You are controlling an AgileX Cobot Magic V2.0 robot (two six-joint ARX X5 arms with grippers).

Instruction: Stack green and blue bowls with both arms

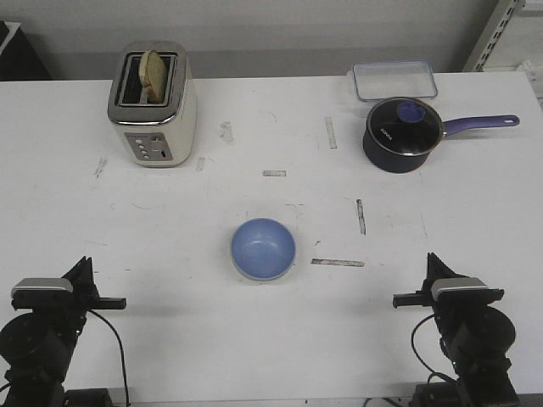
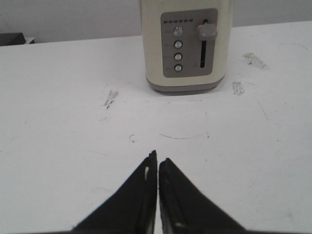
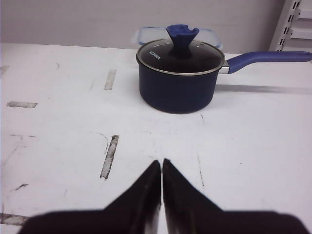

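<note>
We see one blue bowl (image 1: 263, 248) on the white worktop (image 1: 170, 229), in front of the toaster (image 1: 153, 103) and off to its right, about midway between the two arms. No green rim shows from the front view, so we cannot tell whether the green bowl sits under the blue one or is out of sight.

The left hand (image 2: 157, 163) is at the near edge, in front of the toaster, fingers pressed together and holding nothing. The right hand (image 3: 162, 165) is at the same edge, far to the toaster's right, likewise closed and empty — it faces the lidded saucepan (image 1: 403, 134).

We judge the right arm to be parked and the left to be still moving slowly: either stacking is finished or no reach has begun. If a bowl is still to be moved, the next move calls for a hand to open and come in over a rim.

Count: one blue bowl, one toaster holding one slice of bread (image 1: 153, 74), one saucepan, one clear lidded container (image 1: 394, 80) — and two arms.
</note>
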